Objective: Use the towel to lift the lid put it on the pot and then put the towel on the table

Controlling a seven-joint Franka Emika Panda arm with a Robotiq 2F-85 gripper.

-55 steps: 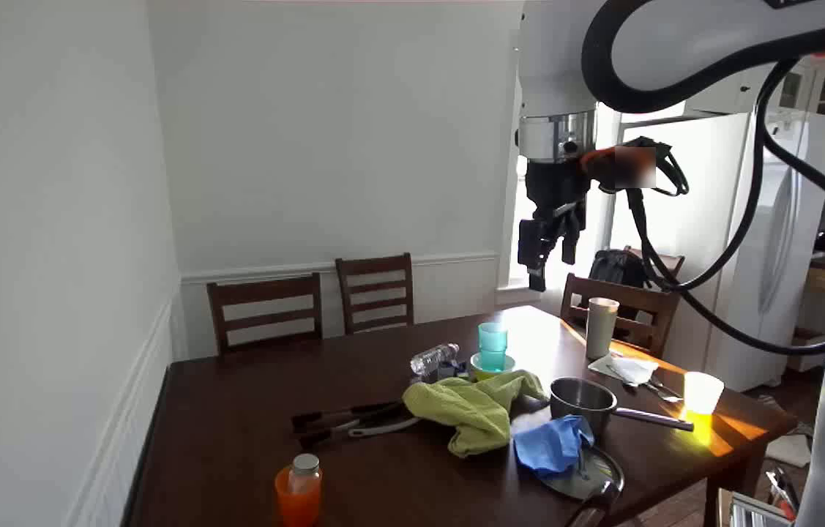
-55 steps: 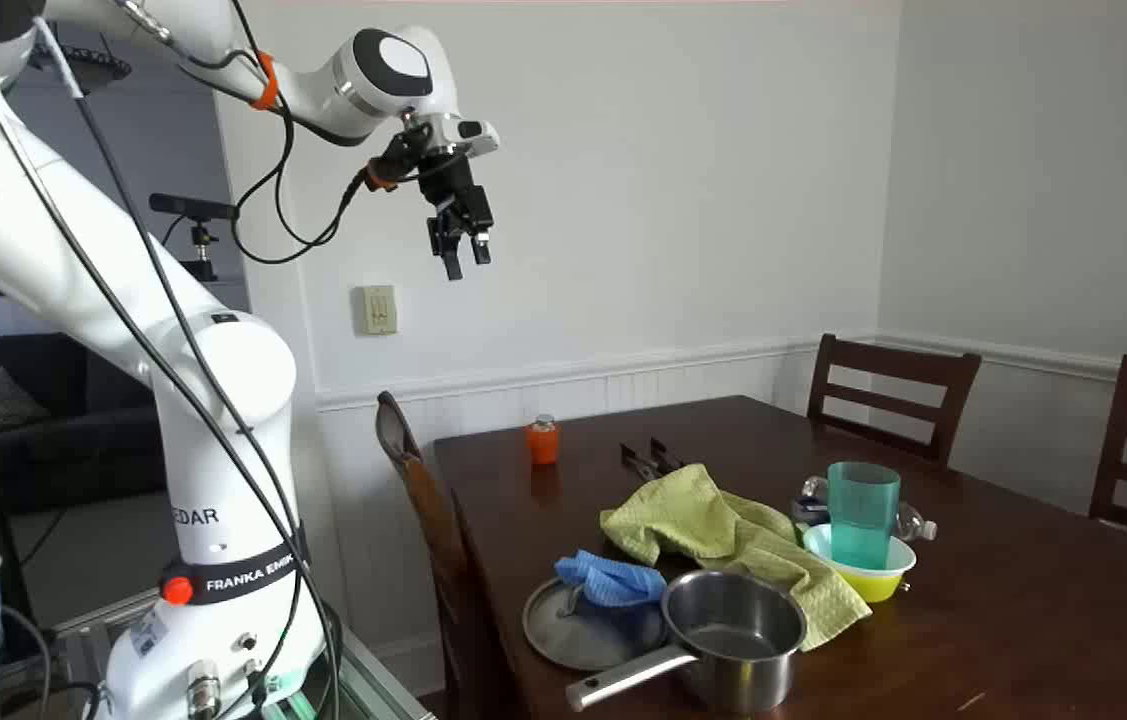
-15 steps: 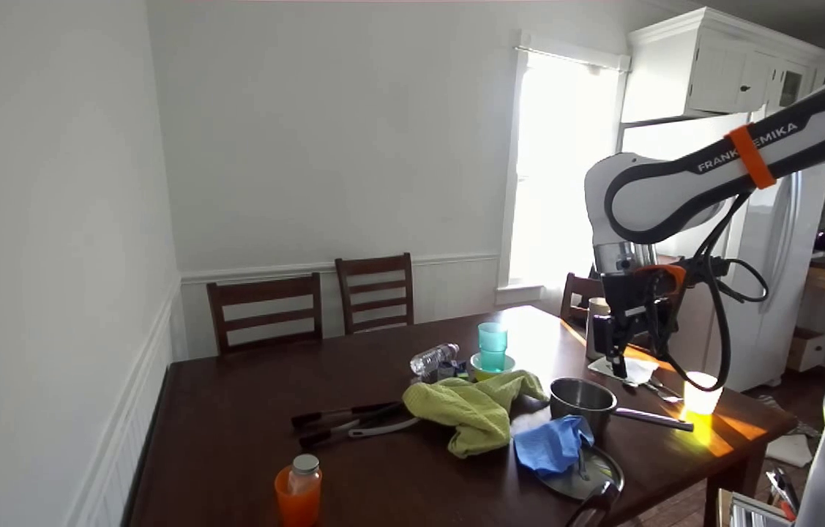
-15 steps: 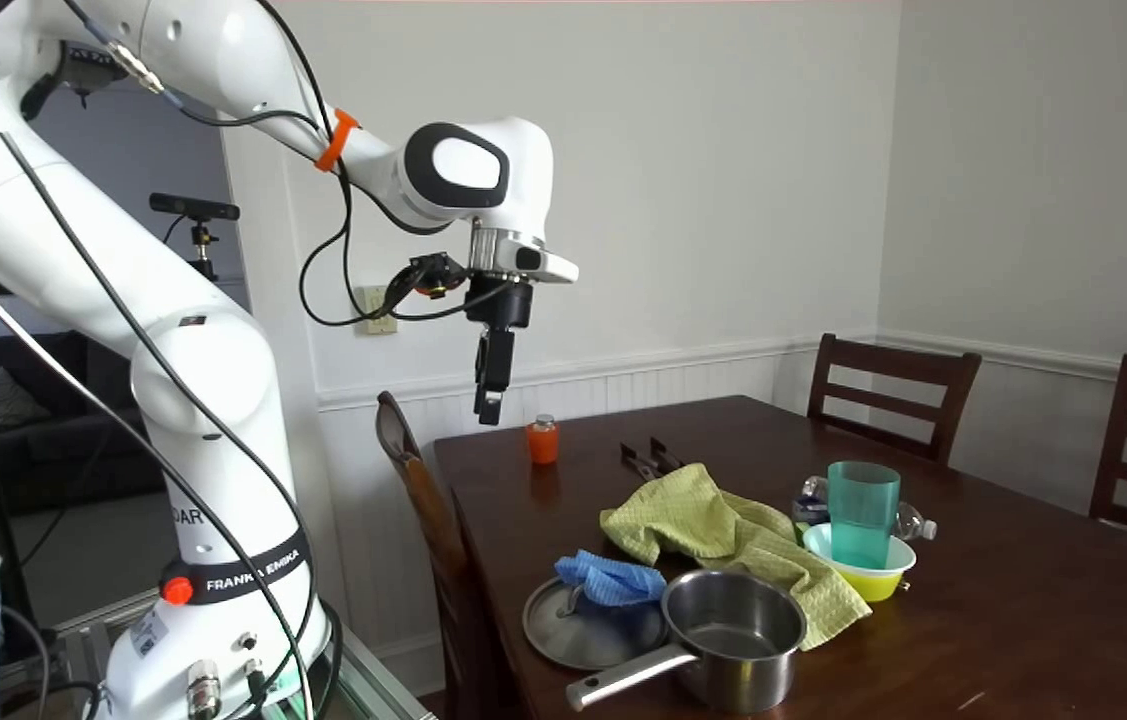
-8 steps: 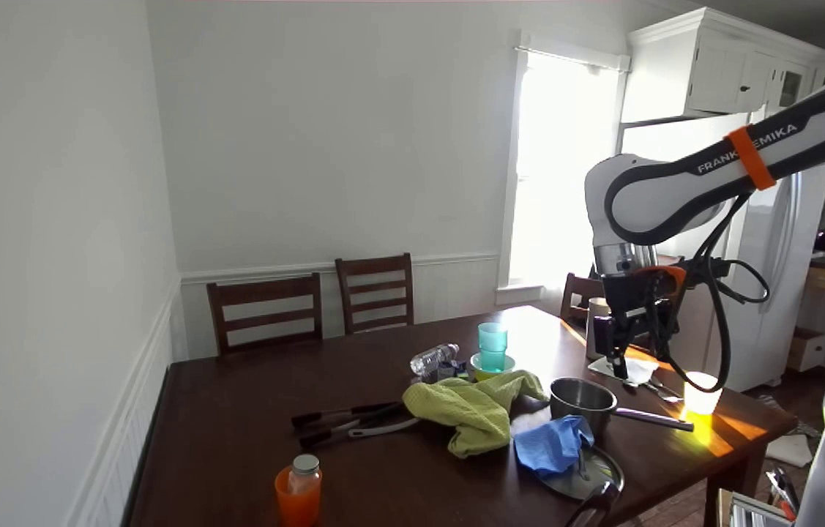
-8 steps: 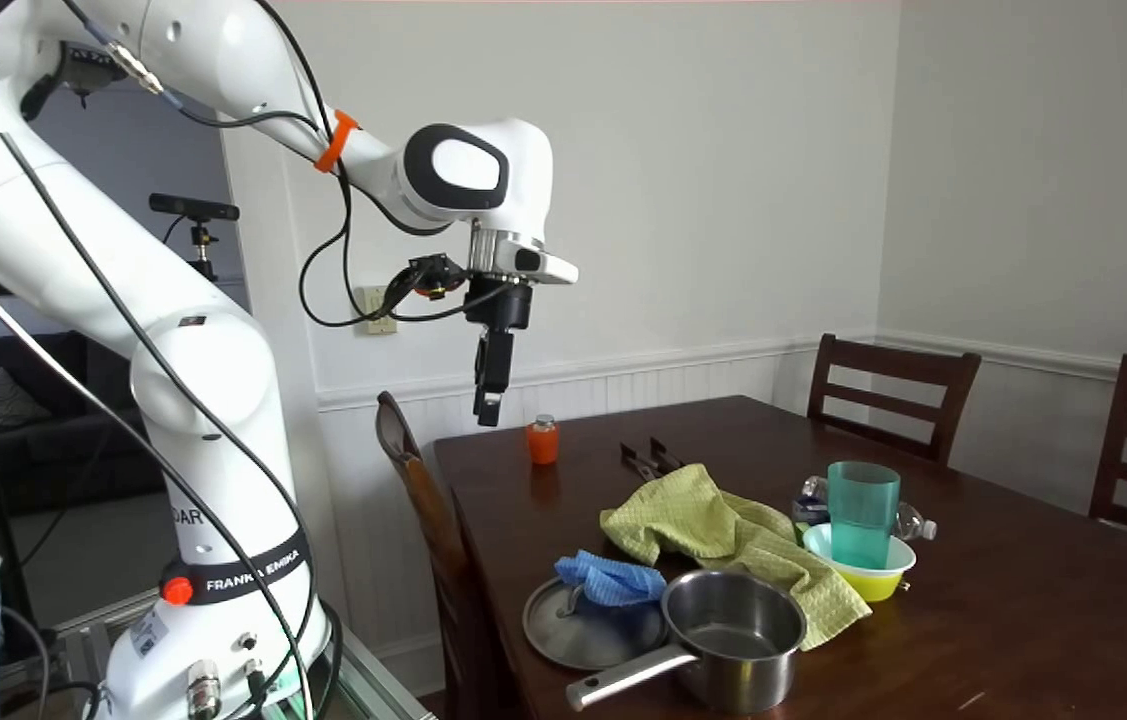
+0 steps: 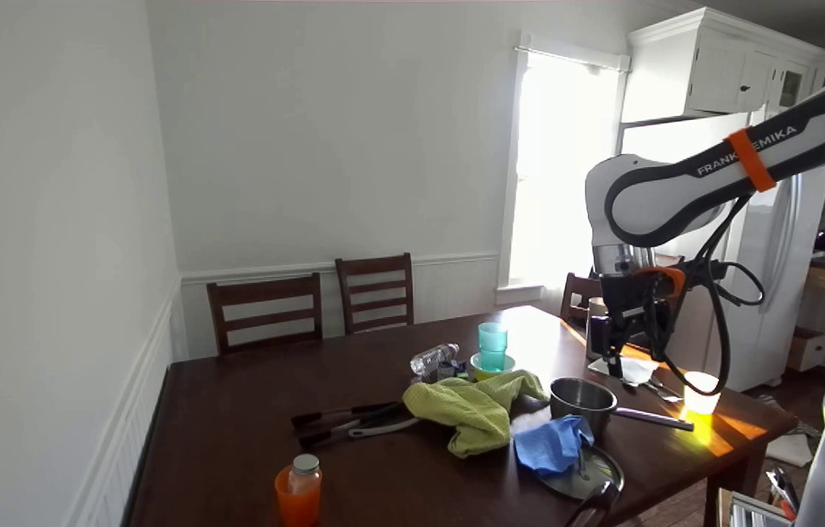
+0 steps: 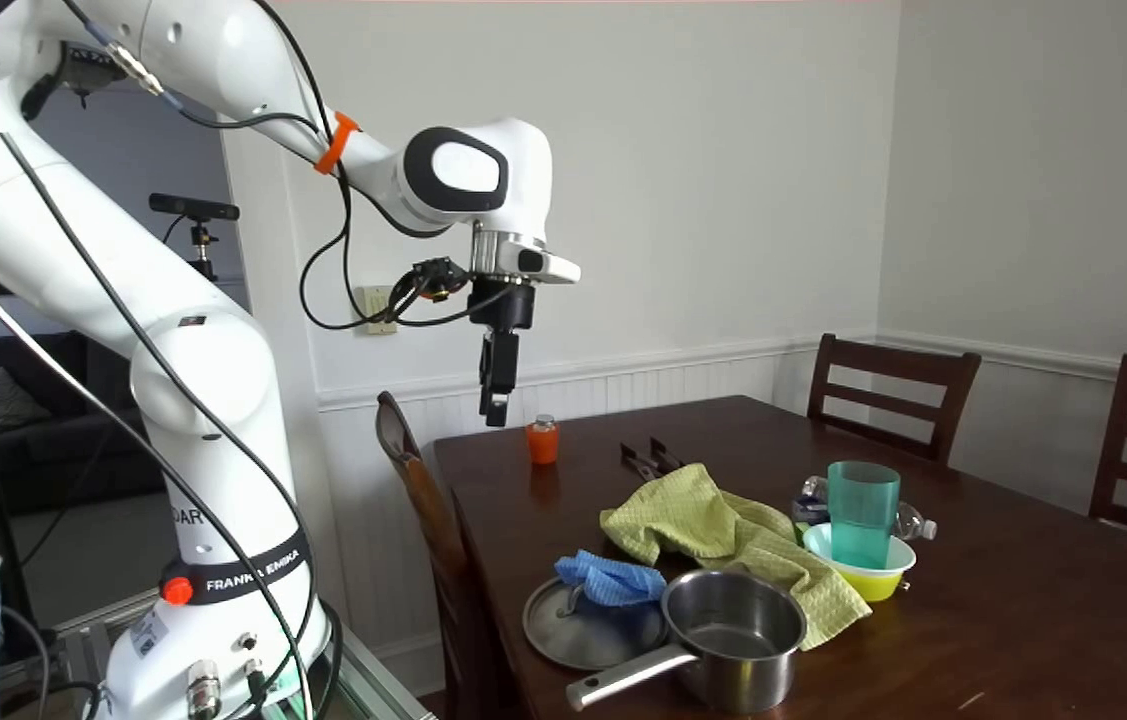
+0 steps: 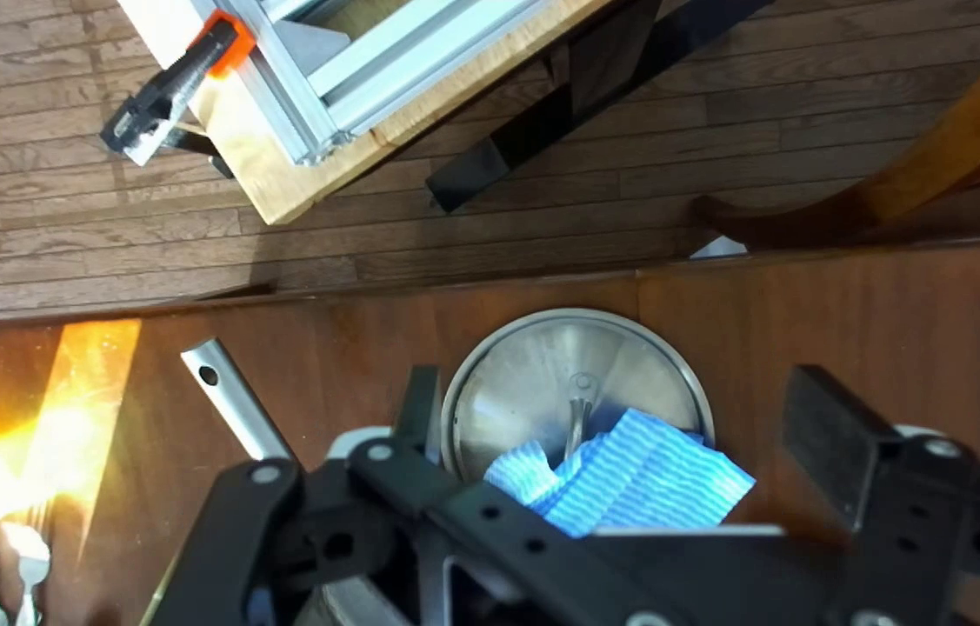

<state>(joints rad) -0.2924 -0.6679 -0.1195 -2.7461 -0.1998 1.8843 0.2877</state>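
The blue striped towel lies loosely bunched over part of the round metal lid and its handle; the towel and the lid show in all views. The lid lies on the table near its edge. The steel pot stands upright and uncovered beside the lid. In the wrist view its handle shows, while the gripper hides most of its body. My gripper is open and empty, pointing down, well above the table.
A green towel lies beside the pot. Beyond it are a teal cup in a bowl and a clear bottle. Tongs, an orange cup and a chair by the table edge are nearby.
Since the oldest frames my gripper has come down and turned, from high up to a lower place above the table. In the last half second it has shifted only slightly. Objects have not moved.
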